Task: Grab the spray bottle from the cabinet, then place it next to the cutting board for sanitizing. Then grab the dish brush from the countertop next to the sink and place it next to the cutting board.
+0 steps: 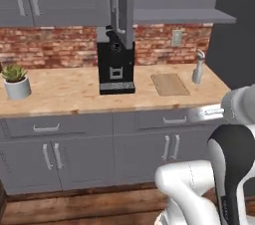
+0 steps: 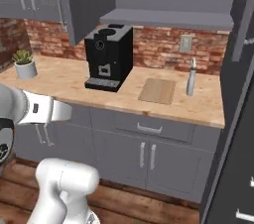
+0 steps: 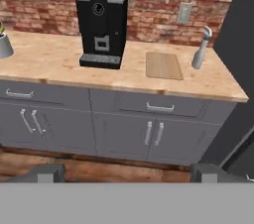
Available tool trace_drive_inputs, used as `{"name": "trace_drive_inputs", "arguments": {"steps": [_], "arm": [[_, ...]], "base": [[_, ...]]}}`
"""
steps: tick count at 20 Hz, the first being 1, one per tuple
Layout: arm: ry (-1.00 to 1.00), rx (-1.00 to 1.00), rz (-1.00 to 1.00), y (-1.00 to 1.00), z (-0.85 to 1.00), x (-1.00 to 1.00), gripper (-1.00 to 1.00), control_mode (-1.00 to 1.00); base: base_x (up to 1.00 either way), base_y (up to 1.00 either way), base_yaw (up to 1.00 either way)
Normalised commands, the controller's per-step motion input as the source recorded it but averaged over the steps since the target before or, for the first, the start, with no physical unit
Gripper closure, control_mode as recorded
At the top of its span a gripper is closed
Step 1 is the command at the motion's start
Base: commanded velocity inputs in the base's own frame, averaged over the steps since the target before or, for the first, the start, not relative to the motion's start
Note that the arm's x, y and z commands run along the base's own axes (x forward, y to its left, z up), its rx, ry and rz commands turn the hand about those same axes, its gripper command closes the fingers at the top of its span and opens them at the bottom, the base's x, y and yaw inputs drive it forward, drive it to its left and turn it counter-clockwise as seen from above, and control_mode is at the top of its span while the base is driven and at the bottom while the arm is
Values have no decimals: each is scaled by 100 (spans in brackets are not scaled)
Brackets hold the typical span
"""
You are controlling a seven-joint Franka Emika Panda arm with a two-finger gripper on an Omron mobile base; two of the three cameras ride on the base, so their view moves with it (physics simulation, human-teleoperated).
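Note:
The spray bottle [image 1: 198,68] [image 2: 191,78] [image 3: 201,48] stands upright on the countertop [image 1: 64,89], just right of the cutting board [image 1: 170,84] [image 2: 157,91] [image 3: 164,65]. Above them the cabinet [image 1: 184,16] [image 2: 168,19] has its door [image 1: 122,5] swung open and its shelf bare. My gripper [image 3: 129,173] is open and holds nothing. It hangs well back from the counter, in front of the lower cupboards. The fingertips [image 3: 45,172] stand far apart. The dish brush and the sink are out of view.
A black coffee machine [image 1: 116,64] [image 3: 101,27] stands left of the board. A potted plant [image 1: 16,80] sits at the counter's far left. A tall dark panel [image 2: 238,119] closes off the counter's right end. Drawers and cupboard doors [image 3: 149,129] run below the counter.

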Motion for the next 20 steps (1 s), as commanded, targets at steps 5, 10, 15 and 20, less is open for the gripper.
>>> {"name": "trace_drive_inputs", "arguments": {"steps": [5,10,15,20], "arm": [[0,0,0,0,0,0,-100,100],[0,0,0,0,0,0,-100,100],[0,0,0,0,0,0,-100,100],[0,0,0,0,0,0,-100,100]], "base": [[-14,74,65],[-5,17,84],[-14,4,98],[0,0,100]]}}
